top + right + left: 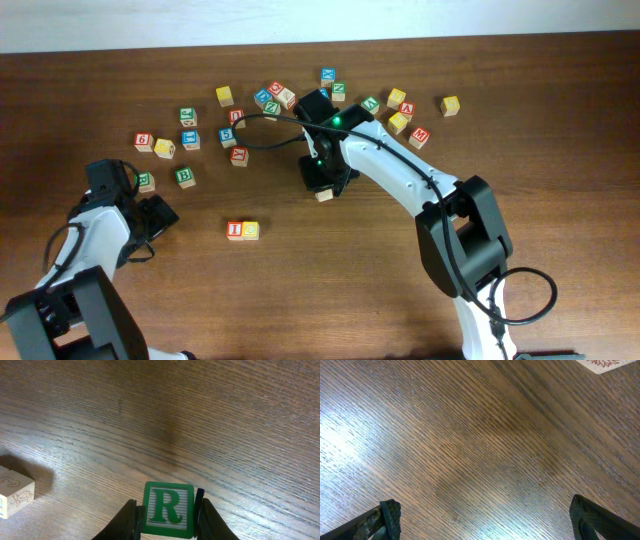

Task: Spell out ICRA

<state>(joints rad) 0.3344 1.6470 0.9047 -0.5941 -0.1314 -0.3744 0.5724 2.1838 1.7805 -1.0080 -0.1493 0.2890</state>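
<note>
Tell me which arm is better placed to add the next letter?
Right: the right end effector is shut on the green R cube, the next letter after the red I cube and yellow cube lying side by side. The left end effector is open and empty over the table.

About twenty-five wooden cubes (224, 95), one table (320, 290), two arms (400, 175).

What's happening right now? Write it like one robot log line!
right tool: shut on green R block | left tool: open, empty | laid out: red I block beside yellow block
</note>
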